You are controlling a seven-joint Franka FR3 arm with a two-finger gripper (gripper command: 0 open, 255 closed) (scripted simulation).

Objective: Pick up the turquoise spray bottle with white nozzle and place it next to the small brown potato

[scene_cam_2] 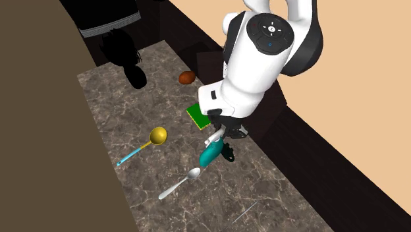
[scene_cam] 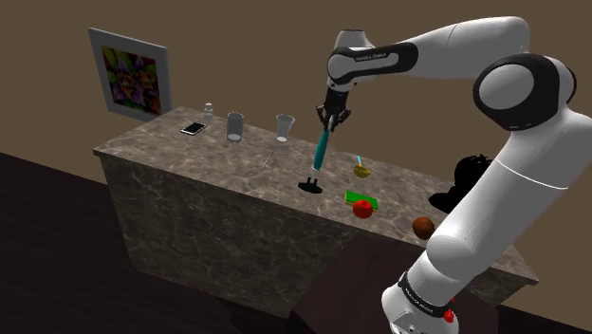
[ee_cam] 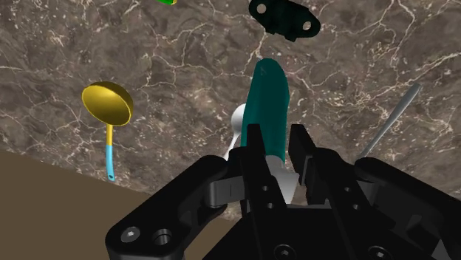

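The hand [ee_cam: 277,139] is clamped on the bottle [ee_cam: 267,100] at its white nozzle end. The slim, glossy teal body hangs tilted below the fingers, above the marbled counter [scene_cam: 171,142] and a small black object [ee_cam: 284,18]. The brown potato [scene_cam: 423,227] lies well apart from it, near the arm's base.

Shoulder view, left to right along the countertop [scene_cam: 180,157]: at the far left end, phone [scene_cam: 194,128], shaker [scene_cam: 209,110], left glass [scene_cam: 234,126] and right glass [scene_cam: 285,128]; mid-counter, spray bottle [scene_cam: 322,150] in the gripper [scene_cam: 328,121], tilted, clear of the surface, bracket [scene_cam: 311,184] just beside its lower end; ladle [scene_cam: 362,170] to the right; nearer, pad [scene_cam: 368,198] with round fruit [scene_cam: 362,210] at its near edge; potato [scene_cam: 423,226] farther right, well apart from the bottle.
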